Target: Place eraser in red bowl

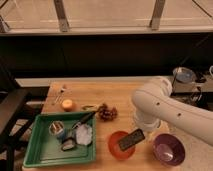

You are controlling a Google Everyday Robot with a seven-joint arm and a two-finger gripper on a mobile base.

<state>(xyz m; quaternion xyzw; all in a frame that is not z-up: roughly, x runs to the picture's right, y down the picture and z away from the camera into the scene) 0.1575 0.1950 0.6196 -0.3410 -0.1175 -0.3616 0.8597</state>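
Note:
The eraser is a small flat black block, tilted, over the right side of the red bowl. The orange-red bowl stands at the table's front, right of the green tray. My gripper reaches down from the white arm and is opening, well above the bowl's rim. The arm hides most of the gripper.
A purple bowl stands right of the red one. A green tray at the front left holds a cup, small items and a black-handled utensil. An orange fruit, a dark cluster and a fork lie further back.

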